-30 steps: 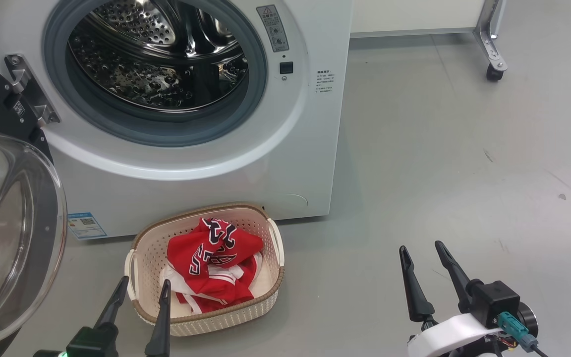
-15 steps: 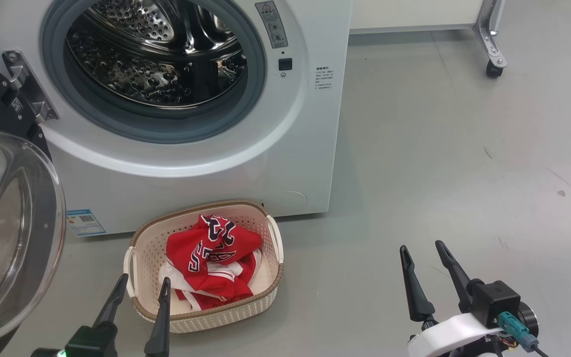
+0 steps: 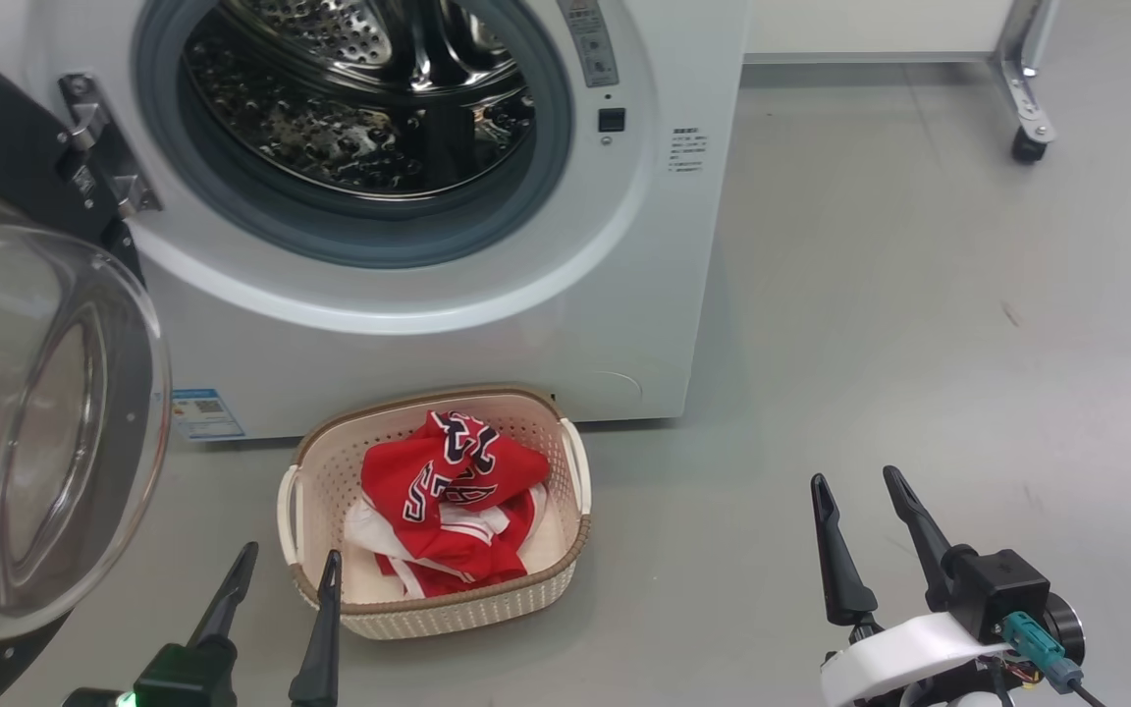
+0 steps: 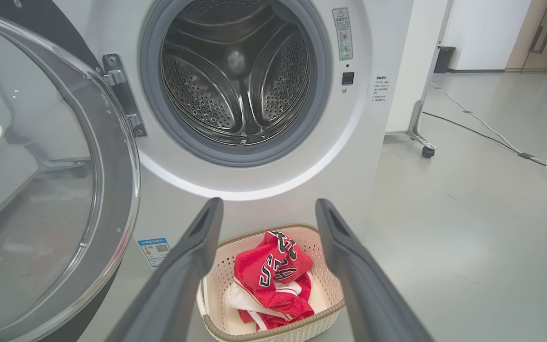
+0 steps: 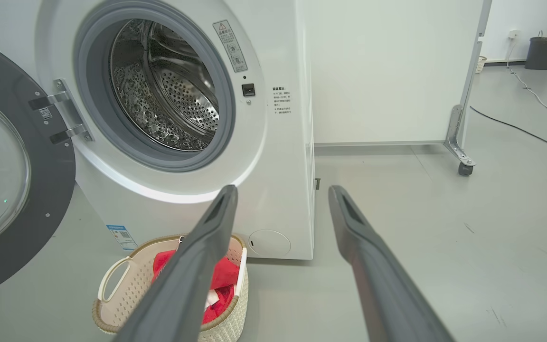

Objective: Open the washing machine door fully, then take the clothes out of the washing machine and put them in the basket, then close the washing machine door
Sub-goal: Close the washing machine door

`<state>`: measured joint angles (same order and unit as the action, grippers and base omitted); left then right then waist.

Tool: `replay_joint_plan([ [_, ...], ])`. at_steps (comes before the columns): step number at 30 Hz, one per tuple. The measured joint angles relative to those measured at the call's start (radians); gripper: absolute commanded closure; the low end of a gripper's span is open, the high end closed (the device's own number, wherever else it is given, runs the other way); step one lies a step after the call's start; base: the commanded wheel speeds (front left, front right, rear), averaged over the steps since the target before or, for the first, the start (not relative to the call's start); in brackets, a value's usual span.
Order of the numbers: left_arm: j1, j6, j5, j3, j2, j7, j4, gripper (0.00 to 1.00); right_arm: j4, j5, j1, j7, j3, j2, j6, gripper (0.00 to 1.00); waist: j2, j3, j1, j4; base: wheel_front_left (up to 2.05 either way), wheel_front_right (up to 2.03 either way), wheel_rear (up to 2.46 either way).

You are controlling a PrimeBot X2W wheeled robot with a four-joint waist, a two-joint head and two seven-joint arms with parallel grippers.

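Note:
The white washing machine (image 3: 487, 324) stands with its steel drum (image 3: 369, 108) bare of clothes. Its black door (image 3: 45, 432) with the clear glass bowl hangs swung wide at the left on metal hinges (image 3: 99, 147). Red clothes (image 3: 453, 506) with navy-and-white lettering lie in the cream basket (image 3: 448, 614) on the floor before the machine. My left gripper (image 3: 291, 565) is open, low at the basket's front left corner, nothing between its fingers. My right gripper (image 3: 860, 479) is open over bare floor to the basket's right. The left wrist view looks over the basket (image 4: 323, 316) into the drum (image 4: 235, 71).
Grey floor (image 3: 919, 295) stretches to the right of the machine. A white panel on a metal leg with a castor (image 3: 1027, 142) stands at the back right. Cables (image 4: 501, 142) run across the floor further right.
The whole head view has shifted right and slightly up, so the camera has moved. Both grippers stay open and have moved a little.

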<state>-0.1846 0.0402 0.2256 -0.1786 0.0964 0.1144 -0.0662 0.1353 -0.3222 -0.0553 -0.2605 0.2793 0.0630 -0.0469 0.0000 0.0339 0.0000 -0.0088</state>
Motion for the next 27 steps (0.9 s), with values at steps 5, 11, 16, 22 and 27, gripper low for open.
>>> replay_joint_plan([
  [5,0.001,0.009,-0.003,0.014,0.000,0.001,0.001,0.00,-0.001,0.001,0.000,0.000,-0.004,0.003,0.000,0.00,0.0000,0.005,0.0000,0.042,0.00,0.00,0.00],
  [11,0.002,0.018,-0.003,0.024,-0.001,0.003,0.004,0.00,-0.005,0.008,0.000,0.000,-0.005,0.007,0.000,0.00,0.0000,0.007,0.0000,0.103,0.00,0.00,0.00],
  [16,0.003,0.035,-0.003,0.044,-0.002,0.012,0.004,0.00,-0.005,0.008,0.000,0.000,-0.004,0.011,0.001,0.00,0.0000,0.007,0.0000,0.160,0.00,0.00,0.00],
  [22,0.010,0.038,-0.003,0.053,-0.004,0.020,0.006,0.00,-0.005,0.008,0.000,0.000,0.002,0.011,0.002,0.00,0.0000,0.002,0.0000,0.229,0.00,0.00,0.00],
  [27,0.012,0.044,-0.003,0.061,-0.007,0.020,0.016,0.00,-0.001,0.008,0.000,0.000,0.008,0.010,0.005,0.00,0.0000,-0.006,0.0000,0.282,0.00,0.00,0.00],
])
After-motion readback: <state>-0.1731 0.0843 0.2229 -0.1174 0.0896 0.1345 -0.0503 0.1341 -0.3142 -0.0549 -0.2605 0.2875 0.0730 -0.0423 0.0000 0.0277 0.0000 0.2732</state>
